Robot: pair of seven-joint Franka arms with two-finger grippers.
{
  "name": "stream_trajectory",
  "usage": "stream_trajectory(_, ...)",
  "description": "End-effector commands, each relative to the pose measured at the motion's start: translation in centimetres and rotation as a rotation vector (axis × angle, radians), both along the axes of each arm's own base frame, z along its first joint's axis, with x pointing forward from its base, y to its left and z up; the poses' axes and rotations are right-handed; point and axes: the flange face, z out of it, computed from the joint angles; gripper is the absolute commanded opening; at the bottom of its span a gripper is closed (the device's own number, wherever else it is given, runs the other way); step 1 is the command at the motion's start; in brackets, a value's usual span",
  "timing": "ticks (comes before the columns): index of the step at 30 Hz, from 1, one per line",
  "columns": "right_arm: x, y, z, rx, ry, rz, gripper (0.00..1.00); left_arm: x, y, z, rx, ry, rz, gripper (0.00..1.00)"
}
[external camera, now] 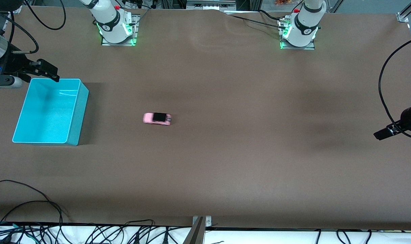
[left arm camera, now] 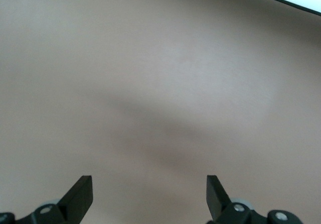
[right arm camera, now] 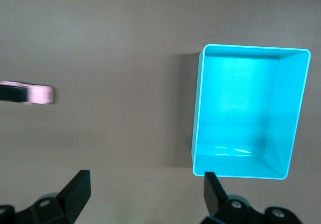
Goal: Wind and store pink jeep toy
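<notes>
pink jeep toy (external camera: 157, 118) mid-table, untouched; right gripper (external camera: 46, 72) jaws wide, empty, over turquoise bin (external camera: 75, 112) edge; left gripper (left arm camera: 149, 193) likewise wide and empty, but over bare table

No legible text, label, brand, number or sign found on any surface. The round marks on both arm bases by the table edge cannot be read.
</notes>
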Motion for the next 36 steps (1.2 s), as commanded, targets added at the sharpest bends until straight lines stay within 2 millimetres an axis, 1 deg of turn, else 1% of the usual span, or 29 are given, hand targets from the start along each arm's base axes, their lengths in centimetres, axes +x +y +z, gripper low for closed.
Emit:
stream_trajectory(1, 0.0, -0.1, 0.5, -0.011, -0.007, -0.002, 1.0, 0.0, -0.1, 3.2, -0.049, -0.018, -0.215, 1.0)
stream_trajectory(6, 0.0, -0.2, 0.5, -0.011, -0.008, -0.003, 1.0, -0.2, -0.3, 4.4, -0.068, -0.007, -0.352, 1.0)
stream_trajectory(10, 0.0, -0.2, 0.5, -0.011, -0.008, -0.005, 1.0, -0.2, -0.7, 4.5, -0.082, -0.007, -0.443, 1.0)
stream_trajectory(22, 0.0, 0.0, 0.5, -0.011, -0.007, -0.002, 1.0, -0.5, -0.6, 5.6, -0.076, -0.023, -0.459, 1.0)
stream_trajectory(30, 0.1, 0.1, 0.3, -0.013, -0.008, 0.002, 1.0, -1.3, -0.6, 7.6, -0.065, -0.051, -0.455, 1.0)
stream_trajectory(36, 0.1, 0.1, 0.3, -0.013, -0.008, 0.002, 1.0, -1.4, -0.3, 7.8, -0.063, -0.053, -0.451, 1.0)
